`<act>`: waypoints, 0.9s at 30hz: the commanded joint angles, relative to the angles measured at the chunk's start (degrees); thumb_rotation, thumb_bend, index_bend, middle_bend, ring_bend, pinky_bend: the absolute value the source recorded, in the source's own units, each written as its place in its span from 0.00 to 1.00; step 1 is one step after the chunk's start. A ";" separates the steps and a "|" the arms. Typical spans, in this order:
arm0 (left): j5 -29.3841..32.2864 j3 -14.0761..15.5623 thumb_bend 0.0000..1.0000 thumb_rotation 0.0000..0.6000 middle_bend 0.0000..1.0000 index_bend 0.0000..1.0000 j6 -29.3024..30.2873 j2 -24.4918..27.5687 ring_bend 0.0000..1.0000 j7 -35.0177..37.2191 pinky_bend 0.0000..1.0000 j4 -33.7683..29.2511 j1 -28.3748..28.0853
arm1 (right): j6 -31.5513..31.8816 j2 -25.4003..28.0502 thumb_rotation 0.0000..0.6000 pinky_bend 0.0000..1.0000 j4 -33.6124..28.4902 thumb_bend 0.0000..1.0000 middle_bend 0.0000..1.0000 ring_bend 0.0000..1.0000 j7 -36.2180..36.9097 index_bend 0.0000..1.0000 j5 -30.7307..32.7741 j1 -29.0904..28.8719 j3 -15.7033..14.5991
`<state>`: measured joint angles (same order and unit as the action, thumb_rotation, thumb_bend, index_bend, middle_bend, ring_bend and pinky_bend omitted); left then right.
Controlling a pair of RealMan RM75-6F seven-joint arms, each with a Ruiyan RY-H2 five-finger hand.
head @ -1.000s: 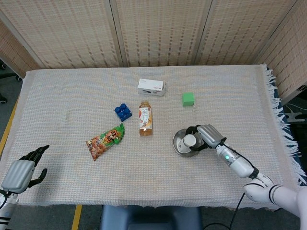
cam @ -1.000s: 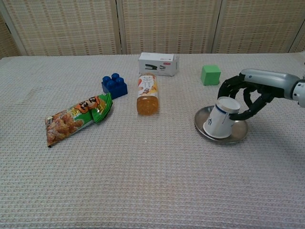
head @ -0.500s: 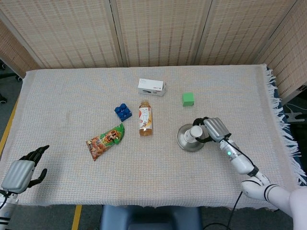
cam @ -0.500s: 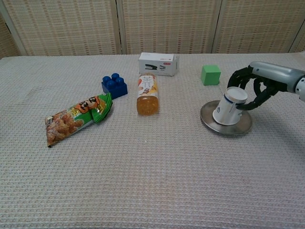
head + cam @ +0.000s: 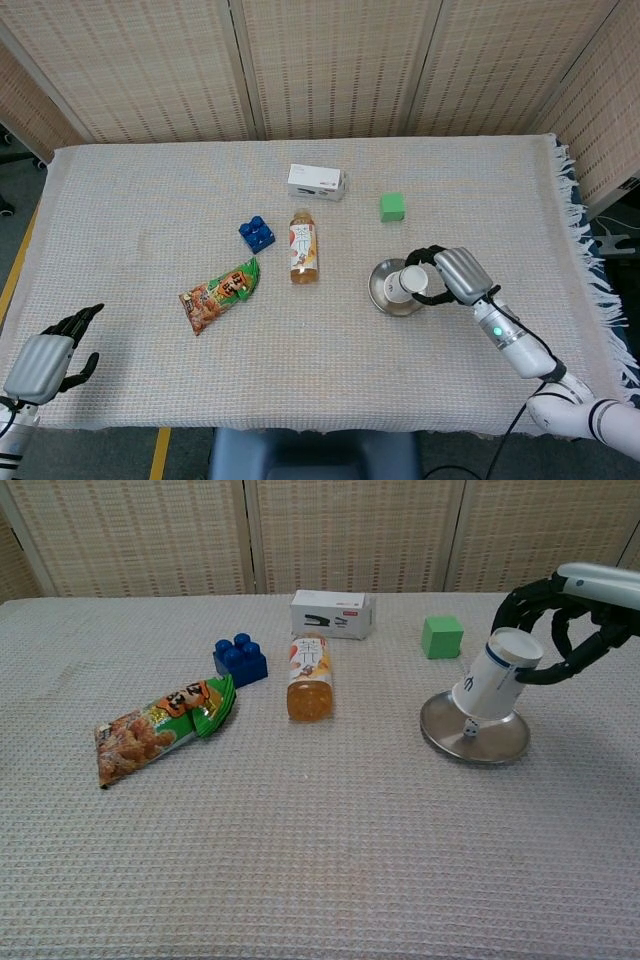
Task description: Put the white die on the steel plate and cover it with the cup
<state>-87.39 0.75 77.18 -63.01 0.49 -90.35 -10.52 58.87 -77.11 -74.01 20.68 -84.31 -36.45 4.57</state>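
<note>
Right hand point(image 5: 575, 615) at the right side of the table point(image 5: 300, 860), dark fingers point(image 5: 528, 598) curled around the closed base end of the white cup point(image 5: 495, 675), gripping it. Cup held mouth-down and tilted, top leaning toward the hand, lower rim lifted off the steel plate point(image 5: 505, 748) on the near side, hanging just above it. White die point(image 5: 467, 731) lying on the plate near its middle, partly showing under the raised rim in the chest view, no longer covered; hidden by the cup in the head view, where only the cup point(image 5: 409, 282) and the plate's rim point(image 5: 381, 290) show beside the hand point(image 5: 455, 275). Left hand point(image 5: 45, 358) low at the near left corner of the table, well apart from everything, holding nothing, fingers point(image 5: 75, 320) spread. Green cube point(image 5: 442, 637) behind the plate, apart from it. Orange drink bottle point(image 5: 310, 678) lying on its side near the table's middle, cap end pointing away from the robot, with a white stapler box point(image 5: 333, 614) just behind it. Blue building brick point(image 5: 239, 659) to the left of the bottle, and a snack packet point(image 5: 160, 727) lying flat nearer the front left, its green end near the brick.
</note>
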 commanded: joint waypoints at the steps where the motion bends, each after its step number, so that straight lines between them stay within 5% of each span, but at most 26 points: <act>1: -0.04 0.01 0.45 1.00 0.14 0.08 0.00 -0.02 0.22 -0.06 0.41 0.00 0.00 | 3.40 1.31 1.00 0.61 -4.19 0.11 0.46 0.36 -19.17 0.48 8.79 4.17 1.41; 6: -0.17 0.05 0.45 1.00 0.14 0.08 0.16 -0.08 0.22 -0.39 0.41 -0.13 0.04 | 7.52 -3.43 1.00 0.61 0.61 0.11 0.46 0.36 -24.24 0.48 13.32 7.52 2.33; 21: 0.05 0.16 0.45 1.00 0.14 0.08 -0.62 -0.16 0.22 -1.23 0.41 -0.52 -0.24 | 6.98 -9.79 1.00 0.59 15.87 0.11 0.46 0.36 -7.94 0.44 9.30 10.25 2.22; 27: 0.18 0.12 0.45 1.00 0.14 0.08 -0.60 -0.15 0.22 -1.05 0.41 -0.43 -0.21 | 5.20 -9.21 1.00 0.48 15.76 0.11 0.35 0.22 -8.17 0.29 8.80 10.25 1.59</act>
<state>-87.21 0.86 76.57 -63.17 -0.57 -90.78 -10.73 64.23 -86.42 -58.15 12.53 -75.48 -26.19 6.21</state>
